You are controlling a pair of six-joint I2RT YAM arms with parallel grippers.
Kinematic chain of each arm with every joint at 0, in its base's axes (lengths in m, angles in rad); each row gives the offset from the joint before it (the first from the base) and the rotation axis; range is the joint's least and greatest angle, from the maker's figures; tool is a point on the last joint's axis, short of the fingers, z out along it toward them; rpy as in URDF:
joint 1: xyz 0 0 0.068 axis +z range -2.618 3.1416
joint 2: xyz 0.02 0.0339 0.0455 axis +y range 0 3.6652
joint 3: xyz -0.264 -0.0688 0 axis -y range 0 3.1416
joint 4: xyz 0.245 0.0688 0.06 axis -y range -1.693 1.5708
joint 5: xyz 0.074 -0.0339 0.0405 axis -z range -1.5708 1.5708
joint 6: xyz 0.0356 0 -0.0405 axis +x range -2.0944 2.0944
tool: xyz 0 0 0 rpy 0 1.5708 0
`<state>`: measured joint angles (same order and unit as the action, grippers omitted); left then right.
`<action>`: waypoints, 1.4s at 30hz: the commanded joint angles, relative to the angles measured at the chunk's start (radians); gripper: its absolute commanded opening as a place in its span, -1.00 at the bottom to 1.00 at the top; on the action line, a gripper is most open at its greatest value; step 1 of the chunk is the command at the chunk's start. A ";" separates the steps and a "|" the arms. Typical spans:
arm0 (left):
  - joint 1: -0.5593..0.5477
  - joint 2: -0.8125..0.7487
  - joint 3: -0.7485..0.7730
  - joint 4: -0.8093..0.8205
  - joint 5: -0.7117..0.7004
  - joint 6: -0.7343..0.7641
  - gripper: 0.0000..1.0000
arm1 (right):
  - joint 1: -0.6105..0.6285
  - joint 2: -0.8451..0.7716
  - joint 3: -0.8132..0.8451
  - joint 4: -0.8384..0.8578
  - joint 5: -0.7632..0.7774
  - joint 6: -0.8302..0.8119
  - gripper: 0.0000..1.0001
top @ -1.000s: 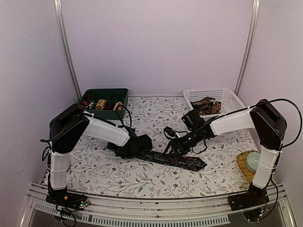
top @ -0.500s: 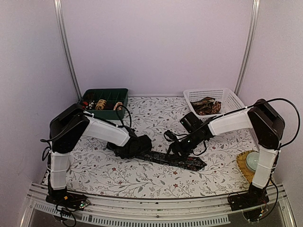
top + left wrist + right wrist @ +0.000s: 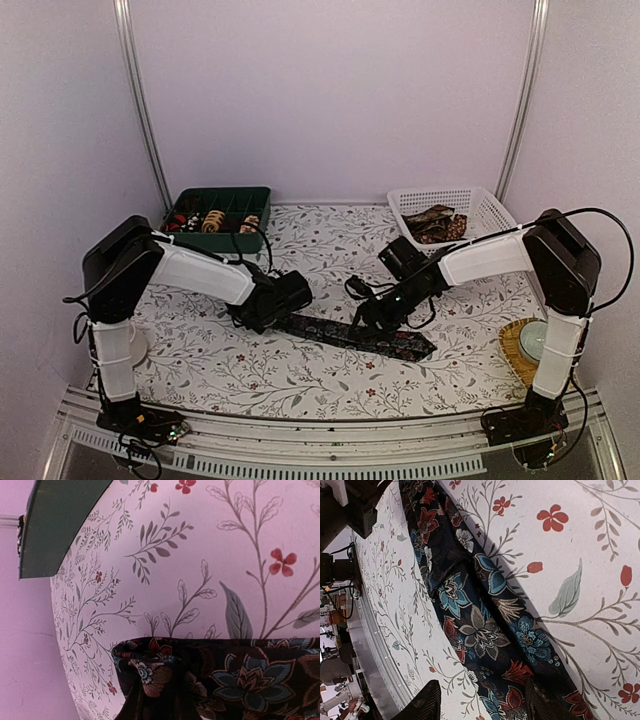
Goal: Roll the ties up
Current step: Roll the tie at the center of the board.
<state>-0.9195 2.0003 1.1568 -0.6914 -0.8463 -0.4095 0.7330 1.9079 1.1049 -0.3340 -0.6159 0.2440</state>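
Long dark floral-print fabric tie (image 3: 370, 338) flat on white leaf-print tabletop (image 3: 320, 250), mid, twd near edge, we see L gripper (image 3: 290, 308) at its narrow end, jaws hidden, can't tell grip, R gripper (image 3: 485, 705) low over wider part, fingers spread apart, holding nothing.

Plain pale lilac walls (image 3: 330, 100) stood on three sides, two thin silver metal uprights (image 3: 142, 110) at back corners, white floral-print tablecloth (image 3: 300, 375) lay flat, ribbed aluminium rail (image 3: 330, 432) ran along near edge, light was even
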 commanded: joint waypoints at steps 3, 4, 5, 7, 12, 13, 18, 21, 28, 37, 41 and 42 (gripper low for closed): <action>0.032 -0.015 -0.033 0.147 0.242 0.061 -0.72 | 0.004 0.072 -0.002 -0.045 0.076 -0.016 0.15; 0.034 -0.019 -0.036 0.155 0.257 0.067 -0.70 | 0.003 0.072 -0.002 -0.045 0.077 -0.017 0.15; 0.037 -0.023 -0.040 0.160 0.266 0.072 -0.69 | 0.004 0.072 -0.002 -0.045 0.076 -0.016 0.15; 0.037 -0.024 -0.046 0.168 0.284 0.088 -0.64 | 0.004 0.074 -0.002 -0.044 0.077 -0.016 0.15; 0.040 -0.023 -0.047 0.149 0.281 0.098 -0.38 | 0.003 0.077 -0.001 -0.044 0.078 -0.015 0.16; 0.040 -0.024 -0.049 0.147 0.282 0.098 -0.33 | 0.004 0.077 0.000 -0.044 0.078 -0.016 0.16; 0.043 -0.086 -0.052 0.144 0.298 0.107 -0.24 | 0.003 0.077 -0.002 -0.045 0.081 -0.018 0.16; 0.044 -0.121 -0.046 0.141 0.312 0.111 -0.18 | 0.004 0.077 -0.001 -0.045 0.082 -0.017 0.16; 0.062 -0.236 -0.020 0.146 0.394 0.124 0.12 | 0.003 0.065 0.003 -0.046 0.079 -0.017 0.16; 0.262 -0.476 -0.135 0.258 0.678 0.042 0.49 | 0.004 0.056 0.027 -0.045 0.074 -0.024 0.16; 0.416 -0.562 -0.270 0.352 0.870 -0.037 0.49 | 0.004 0.053 0.026 -0.046 0.072 -0.029 0.16; 0.449 -0.583 -0.306 0.384 0.920 -0.055 0.49 | 0.004 0.051 0.024 -0.045 0.073 -0.029 0.16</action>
<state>-0.5747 1.4696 0.9657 -0.4057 -0.1585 -0.3756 0.7334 1.9079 1.1233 -0.3515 -0.5915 0.2329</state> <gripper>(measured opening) 0.744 0.581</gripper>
